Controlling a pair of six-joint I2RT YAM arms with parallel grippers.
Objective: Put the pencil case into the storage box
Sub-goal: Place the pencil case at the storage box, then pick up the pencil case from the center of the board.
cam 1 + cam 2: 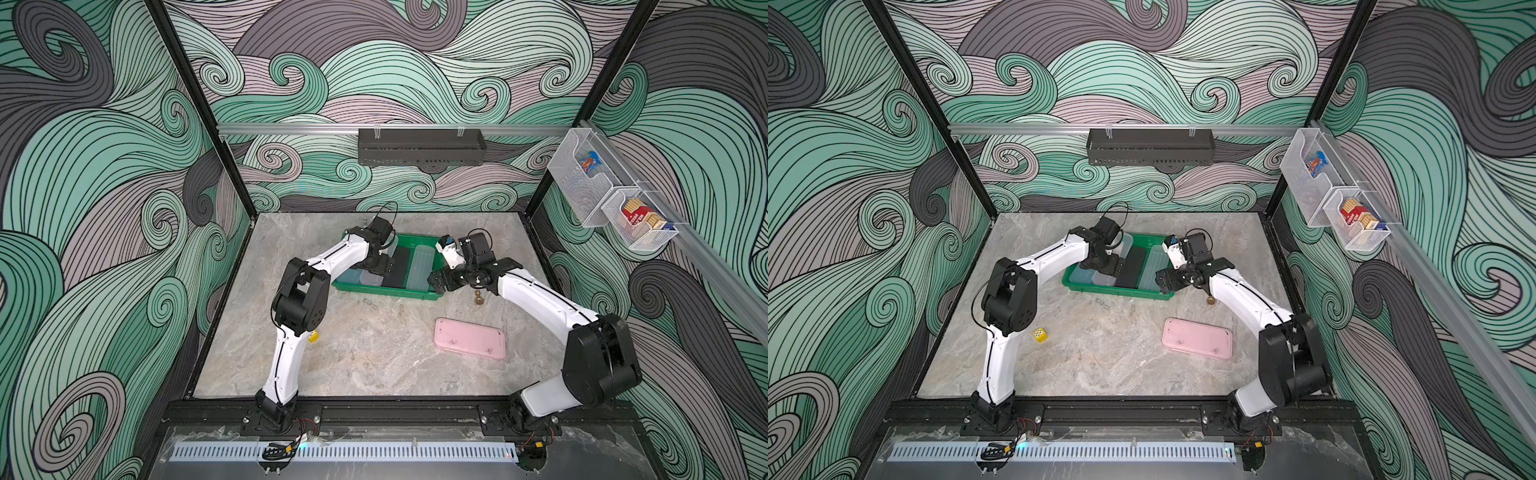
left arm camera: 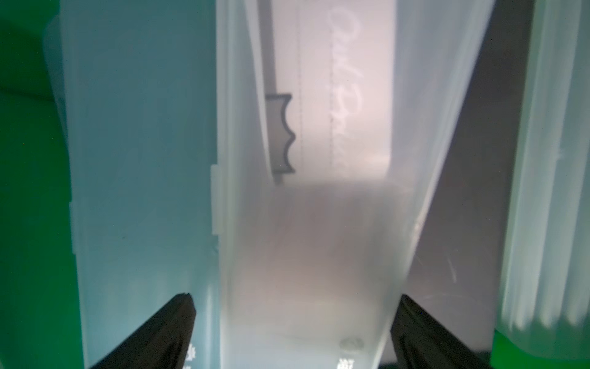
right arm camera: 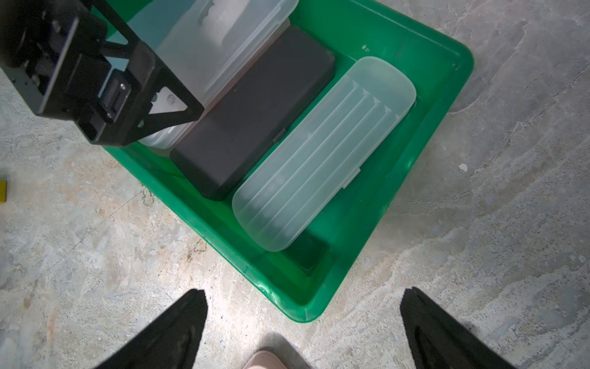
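Black fingers (image 2: 166, 332) of the left tool (image 2: 293, 300) stand spread either side of a frosted pencil case (image 2: 306, 223), not gripping it. It lies in the green storage box (image 3: 440, 64), abreast of a black case (image 3: 255, 121) and a ribbed clear case (image 3: 322, 153), probably so all fit. Right tool (image 3: 303, 294) hangs spread and empty beside the box; a pink pencil case (image 1: 469, 337) lies on the desk (image 1: 353, 353).

Swirl-patterned green-grey walls (image 1: 415, 62), marbled grey tabletop (image 1: 374, 353), dark slotted shelf (image 1: 421, 146), 2 mesh bins (image 1: 611, 201)
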